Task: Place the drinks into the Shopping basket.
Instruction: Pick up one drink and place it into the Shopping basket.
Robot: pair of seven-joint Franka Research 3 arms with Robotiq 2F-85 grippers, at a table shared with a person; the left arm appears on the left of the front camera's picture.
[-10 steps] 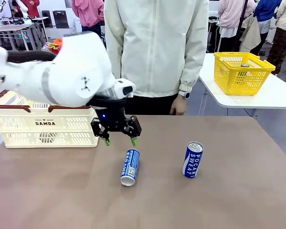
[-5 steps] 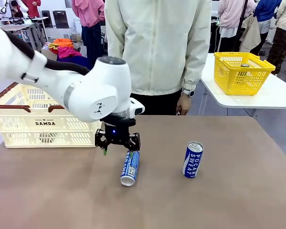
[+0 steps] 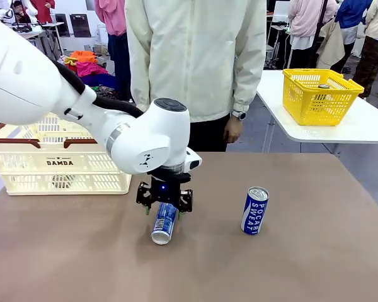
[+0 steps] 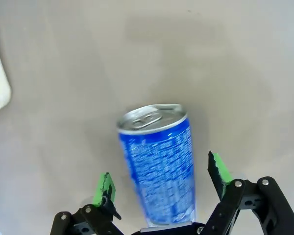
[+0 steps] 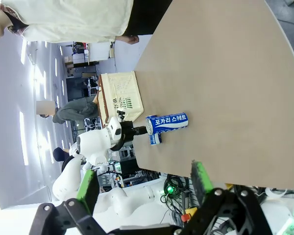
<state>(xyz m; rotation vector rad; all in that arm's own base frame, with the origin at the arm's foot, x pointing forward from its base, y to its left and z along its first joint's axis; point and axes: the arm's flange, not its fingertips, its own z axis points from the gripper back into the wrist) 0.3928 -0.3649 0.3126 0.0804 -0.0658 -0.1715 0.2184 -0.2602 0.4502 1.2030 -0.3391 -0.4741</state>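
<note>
Wrist view: left end effector [image 4: 159, 169] straddles lying can [image 4: 159, 166], pads [image 4: 219, 169] clear.

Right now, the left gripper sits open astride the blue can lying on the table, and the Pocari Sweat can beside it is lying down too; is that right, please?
Not quite. The Pocari Sweat can stands upright on the table, as the front view shows. The rest holds: the left gripper sits open astride the lying blue can.
</note>
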